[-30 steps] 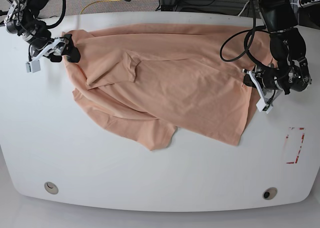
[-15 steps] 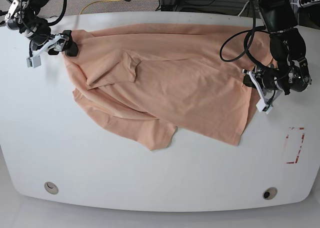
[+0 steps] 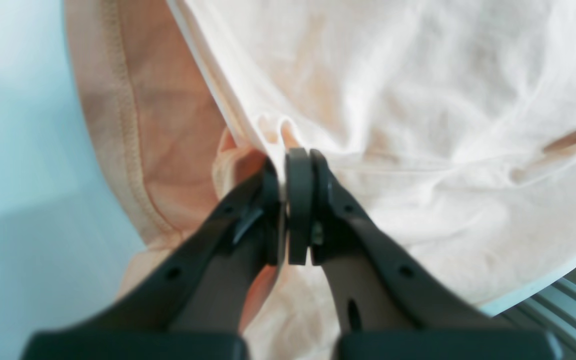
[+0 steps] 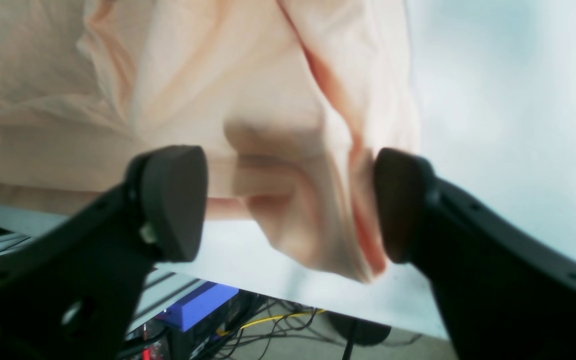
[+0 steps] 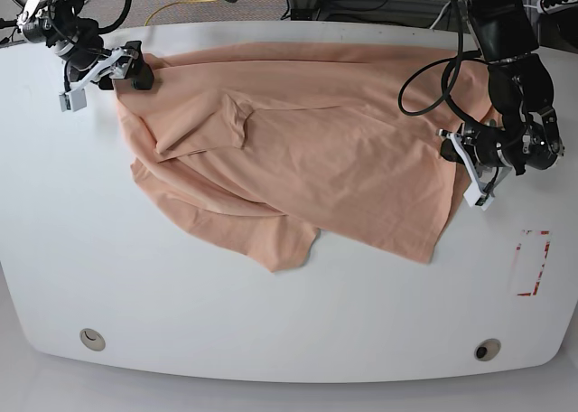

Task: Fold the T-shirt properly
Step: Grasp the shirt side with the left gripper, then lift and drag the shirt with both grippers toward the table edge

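The peach T-shirt [image 5: 298, 150] lies spread and rumpled across the white table [image 5: 271, 331], one sleeve folded onto the body. On the base view's right, my left gripper [image 5: 452, 148] is shut on the shirt's edge. In the left wrist view its fingertips [image 3: 298, 160] pinch a fold of the cloth [image 3: 418, 125]. At the shirt's far left corner my right gripper [image 5: 137, 72] stands open. In the right wrist view its fingers [image 4: 288, 200] straddle a hanging fold of fabric [image 4: 268, 100] close to the table's far edge. One finger [image 4: 393, 200] touches that fold.
A red-outlined rectangle [image 5: 532, 263] is marked on the table at the right. Two round holes [image 5: 91, 339] [image 5: 488, 350] sit near the front edge. Cables, one of them yellow [image 5: 181, 5], and equipment lie beyond the far edge.
My right gripper has moved toward the table's far edge and slightly right, up to the shirt's far left corner, and its jaws are still wide open. The left arm holds still.
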Available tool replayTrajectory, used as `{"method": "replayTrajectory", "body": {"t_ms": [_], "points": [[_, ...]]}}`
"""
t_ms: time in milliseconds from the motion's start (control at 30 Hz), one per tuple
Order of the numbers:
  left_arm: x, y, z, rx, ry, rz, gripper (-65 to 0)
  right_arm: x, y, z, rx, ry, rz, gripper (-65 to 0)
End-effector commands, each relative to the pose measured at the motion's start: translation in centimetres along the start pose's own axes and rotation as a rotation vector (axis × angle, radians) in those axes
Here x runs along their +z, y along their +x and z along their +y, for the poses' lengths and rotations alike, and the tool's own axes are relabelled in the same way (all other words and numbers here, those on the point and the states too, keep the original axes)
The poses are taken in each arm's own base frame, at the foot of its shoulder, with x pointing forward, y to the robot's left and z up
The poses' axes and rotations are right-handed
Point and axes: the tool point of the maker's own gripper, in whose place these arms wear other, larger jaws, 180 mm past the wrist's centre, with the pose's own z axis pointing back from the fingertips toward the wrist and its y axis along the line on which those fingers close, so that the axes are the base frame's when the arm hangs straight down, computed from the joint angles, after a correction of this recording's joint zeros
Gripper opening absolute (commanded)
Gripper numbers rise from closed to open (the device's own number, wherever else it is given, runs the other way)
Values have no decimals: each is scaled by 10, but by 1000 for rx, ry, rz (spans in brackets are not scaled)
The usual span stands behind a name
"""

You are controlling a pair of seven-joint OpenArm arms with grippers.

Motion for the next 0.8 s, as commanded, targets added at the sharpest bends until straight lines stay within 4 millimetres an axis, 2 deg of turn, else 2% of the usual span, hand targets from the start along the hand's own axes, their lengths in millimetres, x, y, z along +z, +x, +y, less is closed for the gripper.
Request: {"method": "replayTrajectory", "body": {"t_ms": [0, 67, 167, 200, 433, 500, 633, 700, 767], "points": [[8, 14, 4, -18, 11, -44, -650, 1, 4, -7, -6, -5, -12, -258], [9, 15, 4, -18, 11, -45, -650, -1, 7, -8, -13, 0, -19, -384], [10, 17, 4, -22, 13, -50, -650, -2, 10, -7, -9, 3, -26, -626], [10, 17, 4, -22, 12, -51, -650, -1, 10, -7, -6, 2, -24, -650], [22, 43, 11, -12, 21, -129, -650, 15, 39, 10, 114, -16, -91, -650], [30, 58, 9, 0, -12, -191, -650, 21, 48, 17, 152, -20, -113, -650], [49, 88, 2, 22, -92, -332, -650, 37, 68, 16, 155, -27, -196, -650], [57, 102, -2, 15, -120, -381, -650, 45, 90, 15, 188, -20, -244, -650], [64, 113, -3, 4, -125, -410, -650, 48, 102, 16, 211, -17, -266, -650]]}}
